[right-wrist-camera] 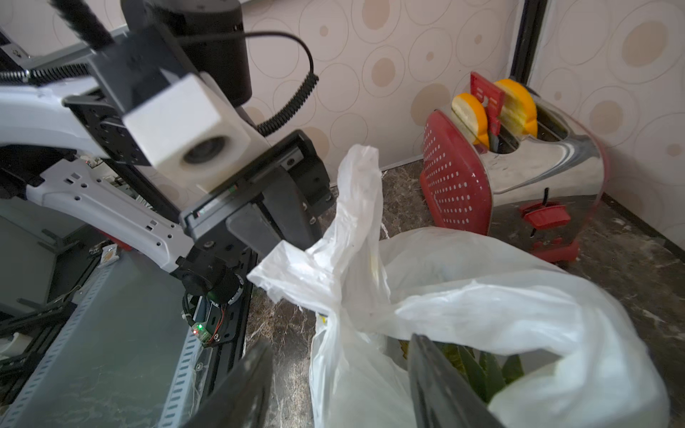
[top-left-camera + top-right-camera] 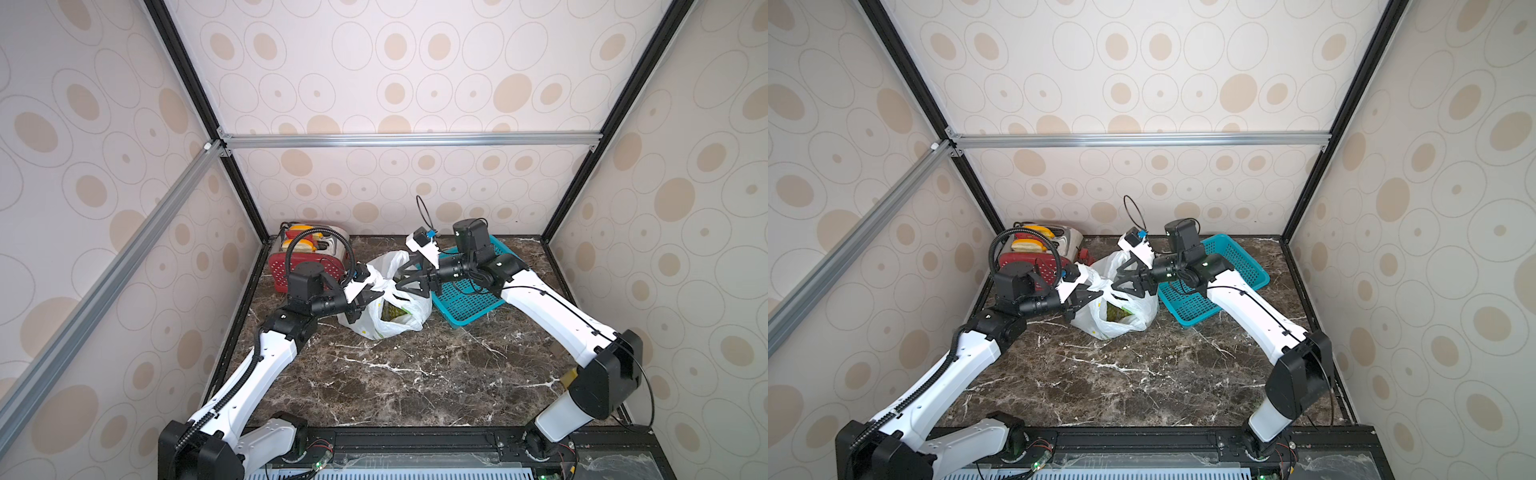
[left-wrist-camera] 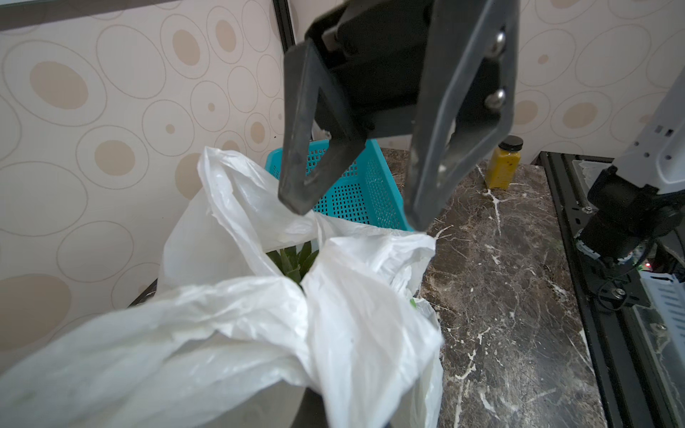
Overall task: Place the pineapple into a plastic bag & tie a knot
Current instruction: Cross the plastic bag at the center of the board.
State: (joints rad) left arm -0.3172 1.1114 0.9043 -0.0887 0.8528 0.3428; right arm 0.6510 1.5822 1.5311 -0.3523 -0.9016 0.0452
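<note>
Plastic bag [image 2: 361, 325] film, namely one white handle strip [image 1: 285, 266], is pinched in the left end effector [image 2: 372, 297], whose jaws are closed flat on it. The strip runs from there straight to the knot [image 1: 339, 309], which suggests this side is held as the anchor for tightening. The right end effector [image 3: 357, 214] stands open just above the bag's mouth, its fingers [image 3: 294, 166] spread wide and gripping nothing. In the right wrist view the handle [image 1: 361, 178] strip sticking upward rises right beside the left end effector's closed jaws and looks to be the one pinched there. Judging from this, the open jaws are placed to take the other handle so the two arms can pull apart. The knot looks like a single crossing of the strips, bunched together — how tight it is I cannot tell. Below it the pineapple [image 2: 392, 312] sits inside the plastic bag, its green leaves [image 3: 293, 259] showing through the gap at the mouth, so the placing part appears done. The bag rests on the dark marbled surface [image 2: 415, 374] between the two arms. It is just beside the teal basket [image 2: 469, 305] on the right arm's side, and a red and chrome toaster [image 2: 309, 259] stands behind the left arm by the back wall. A jar of yellow contents [image 3: 504, 163] stands well apart from the bag.
</note>
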